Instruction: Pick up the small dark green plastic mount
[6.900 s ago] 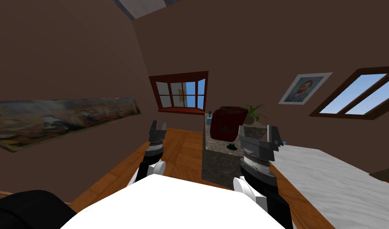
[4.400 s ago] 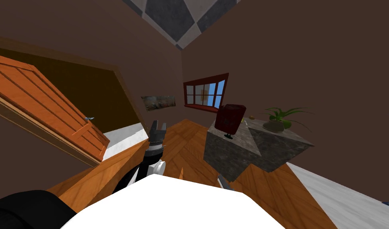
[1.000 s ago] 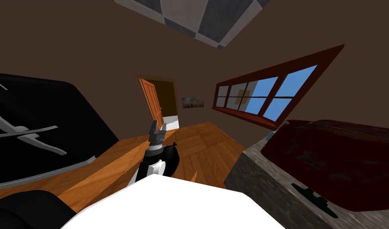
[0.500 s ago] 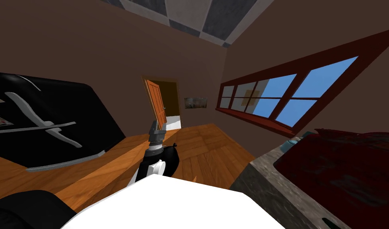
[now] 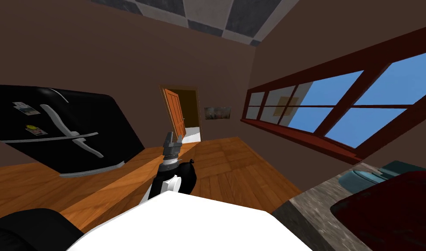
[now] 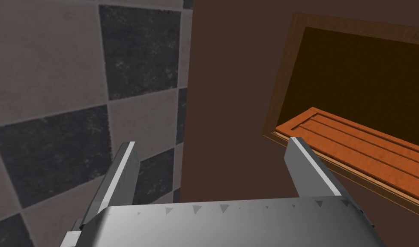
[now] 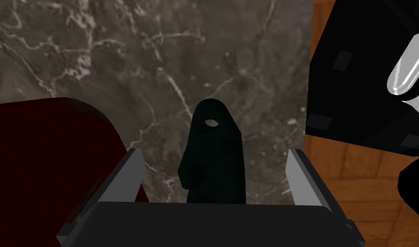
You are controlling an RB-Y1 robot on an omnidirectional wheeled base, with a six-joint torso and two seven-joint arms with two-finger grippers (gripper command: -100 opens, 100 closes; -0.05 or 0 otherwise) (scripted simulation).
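While spread, right gripper (image 7: 213, 150): straddles small dark green arched mount (image 7: 214, 169)
handling: likely light, stiff; pinch its long sides
left gripper (image 5: 173, 139): released, empty

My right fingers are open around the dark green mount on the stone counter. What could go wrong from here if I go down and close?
1. One finger of the right gripper is close beside the dark red object. Going lower could bump or snag it.
2. The dark green mount narrows toward its rounded end, so the fingers may slip off unless they close on the wider part, and it might skid on the stone counter.
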